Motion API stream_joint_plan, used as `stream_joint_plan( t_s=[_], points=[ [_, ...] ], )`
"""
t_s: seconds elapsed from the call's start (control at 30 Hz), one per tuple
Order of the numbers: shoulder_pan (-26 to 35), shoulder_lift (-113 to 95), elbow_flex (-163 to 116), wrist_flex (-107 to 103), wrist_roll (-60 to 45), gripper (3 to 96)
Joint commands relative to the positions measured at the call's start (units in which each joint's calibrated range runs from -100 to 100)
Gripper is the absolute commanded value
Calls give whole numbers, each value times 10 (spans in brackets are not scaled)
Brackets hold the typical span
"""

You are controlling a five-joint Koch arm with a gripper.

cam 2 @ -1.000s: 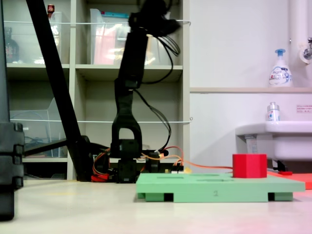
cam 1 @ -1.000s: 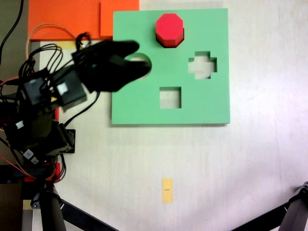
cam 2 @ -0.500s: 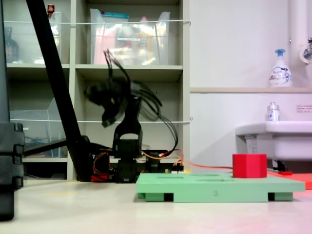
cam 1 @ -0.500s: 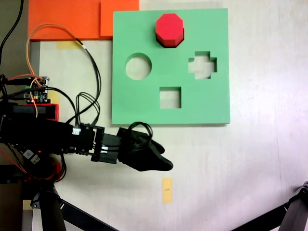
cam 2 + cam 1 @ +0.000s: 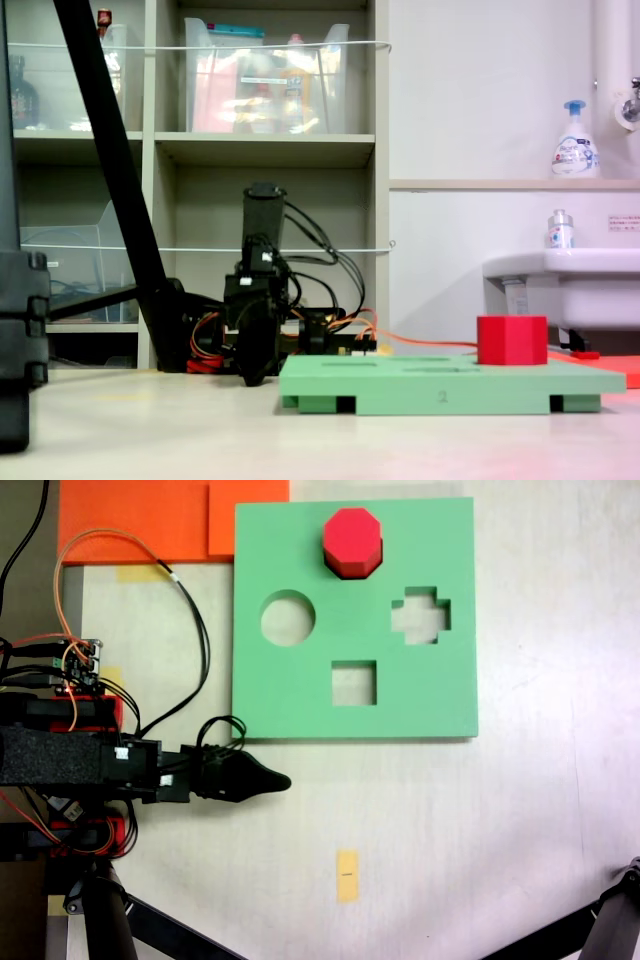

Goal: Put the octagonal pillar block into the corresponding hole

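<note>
In the first exterior view the arm is bent, its elbow raised, reaching from its base toward the first exterior view's right, just below the bottom edge of the green board (image 5: 400, 695). Its jaws (image 5: 262, 780) come together into one dark tapered tip over the bare desk (image 5: 520, 820), with nothing between them; they look closed, and they stand just clear of the board's lower left corner. In the second exterior view the arm is folded down, its upper link upright and the jaws (image 5: 255, 368) pointing at the desk beside the board's near end.

The octagonal pillar block (image 5: 352, 542) stands upright on the board, near its top edge, with its eight-sided face turned straight up and its long axis vertical. In the second exterior view the block (image 5: 511, 340) rises well proud of the board's surface, so how deep it sits cannot be told. The corresponding hole is hidden under it. The round cutout (image 5: 288, 618), the cross cutout (image 5: 420, 615) and the square cutout (image 5: 353, 683) are open, all below the block. An orange sheet (image 5: 140, 520) touches the board's upper left edge.
</note>
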Motion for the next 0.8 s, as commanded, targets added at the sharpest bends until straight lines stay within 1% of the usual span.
stream_joint_plan(
  t_s=[0.03, 0.13, 0.8],
  points=[
    [1, -5, -9, -73, -3, 474],
    [1, -5, -9, -65, -2, 493],
    [1, -5, -9, -64, -2, 493]
  ],
)
